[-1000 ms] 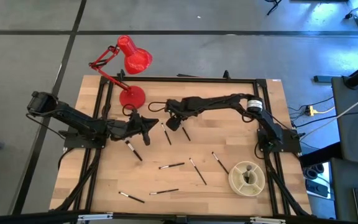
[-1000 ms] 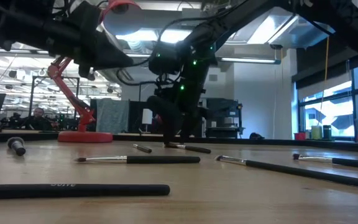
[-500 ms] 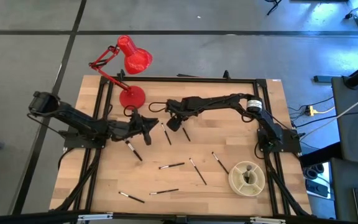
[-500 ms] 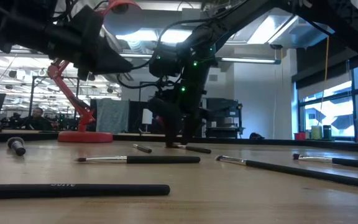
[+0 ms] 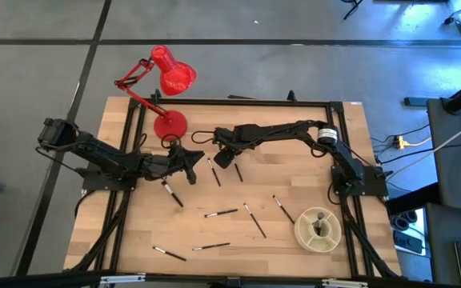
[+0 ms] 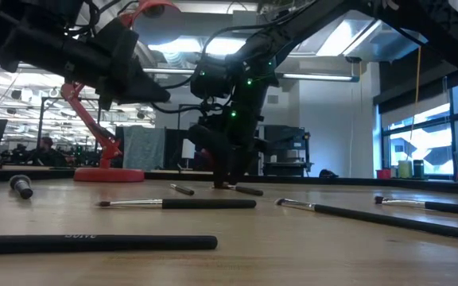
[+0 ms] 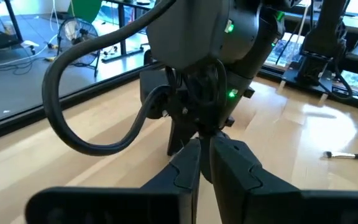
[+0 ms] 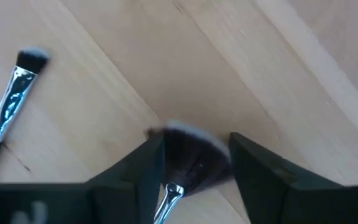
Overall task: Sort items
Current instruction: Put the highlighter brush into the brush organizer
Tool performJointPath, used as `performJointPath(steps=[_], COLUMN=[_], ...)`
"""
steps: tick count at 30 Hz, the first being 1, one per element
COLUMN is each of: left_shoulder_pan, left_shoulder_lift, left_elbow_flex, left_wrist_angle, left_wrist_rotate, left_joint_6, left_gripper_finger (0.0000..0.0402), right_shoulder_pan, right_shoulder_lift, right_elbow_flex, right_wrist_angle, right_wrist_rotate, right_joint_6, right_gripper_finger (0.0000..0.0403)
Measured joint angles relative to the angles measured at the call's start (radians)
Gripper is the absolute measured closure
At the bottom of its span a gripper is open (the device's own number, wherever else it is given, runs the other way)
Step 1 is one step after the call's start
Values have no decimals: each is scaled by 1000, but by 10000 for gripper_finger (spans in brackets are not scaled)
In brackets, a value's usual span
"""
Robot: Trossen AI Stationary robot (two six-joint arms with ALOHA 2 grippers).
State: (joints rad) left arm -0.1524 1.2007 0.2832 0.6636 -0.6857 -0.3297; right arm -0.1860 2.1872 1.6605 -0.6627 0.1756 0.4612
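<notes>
Right end effector (image 5: 222, 158): we see it lowered to the pale wooden tabletop (image 5: 310, 136) near the back middle; in its wrist view the two dark fingers (image 8: 143, 168) stand apart, straddling the fanned dark bristles of a silver-ferruled makeup brush (image 8: 188, 152) — bristles between the fingers, not clamped.
Neighbouring brush: a second thin brush with a small dark tip and silver ferrule (image 8: 10, 99) lies just beside it on the wood.
Left end effector (image 5: 192, 159): we find it held above the tabletop, just left of the right one and pointing at it; in its own wrist view the fingers (image 7: 188, 165) are pressed together with nothing between them.
Remaining brushes: thin black-handled brushes lie scattered flat over the tabletop's middle and front — one near the left end effector (image 5: 172, 194), one at the centre (image 5: 221, 213), one at the front left (image 5: 169, 254); in the low view one long brush (image 6: 177, 203) lies across the foreground.
Round cream divided dish (image 5: 318, 228): we see it at the front right corner, well apart from both arms.
Red desk lamp (image 5: 165, 88): it stands at the back left edge.
</notes>
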Motion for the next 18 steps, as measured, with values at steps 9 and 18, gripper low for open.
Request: performJointPath(steps=[9, 18], left_shoulder_pan=[0, -5], left_shoulder_lift=[0, 0], left_elbow_flex=[0, 0], left_wrist_angle=[-24, -114], left_wrist_rotate=[-34, -52], left_joint_6=[1, -80], left_gripper_finger=[371, 371], right_shoulder_pan=[14, 34], right_shoulder_lift=[-1, -123], right_elbow_flex=[1, -2], right_wrist_angle=[-65, -140], right_wrist_rotate=[1, 201], right_joint_6=[10, -111], right_gripper_finger=[370, 398])
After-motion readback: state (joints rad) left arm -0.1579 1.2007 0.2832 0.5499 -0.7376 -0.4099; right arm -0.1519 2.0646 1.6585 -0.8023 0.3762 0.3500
